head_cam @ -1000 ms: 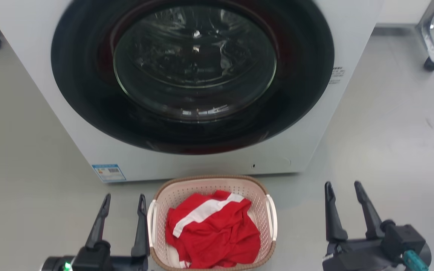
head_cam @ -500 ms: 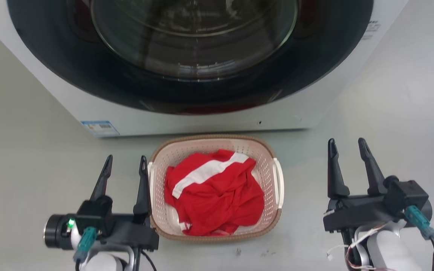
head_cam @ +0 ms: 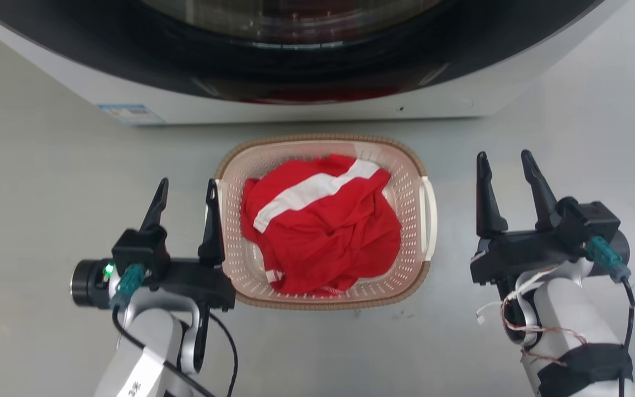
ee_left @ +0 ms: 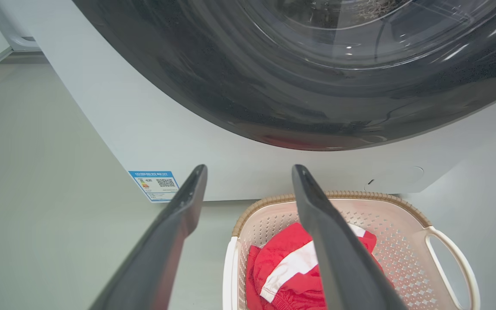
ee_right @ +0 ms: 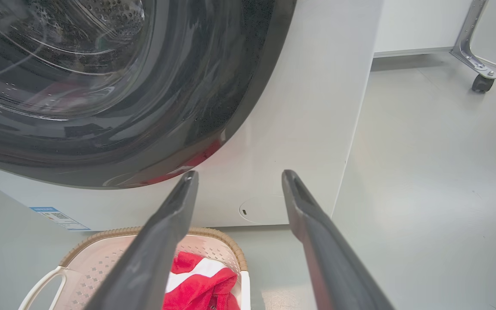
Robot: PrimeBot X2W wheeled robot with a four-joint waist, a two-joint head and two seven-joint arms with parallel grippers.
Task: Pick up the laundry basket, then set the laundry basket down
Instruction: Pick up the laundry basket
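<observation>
The laundry basket (head_cam: 412,190) sits upright on the floor (head_cam: 42,182) just before the washer (head_cam: 477,91), long axis running left to right, a red cloth (head_cam: 328,237) inside. The left claw (head_cam: 187,184), fully open and empty, is hard by the basket's left handle; contact cannot be told. The right claw (head_cam: 504,157), open alike and empty, stands apart from the right handle.

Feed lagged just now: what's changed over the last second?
Both grippers have come lower and the head camera has tipped down, so the washer slid up the picture. The left gripper and right gripper stay open, flanking the laundry basket, gripping nothing. The basket, with its red garment, stays on the floor.
</observation>
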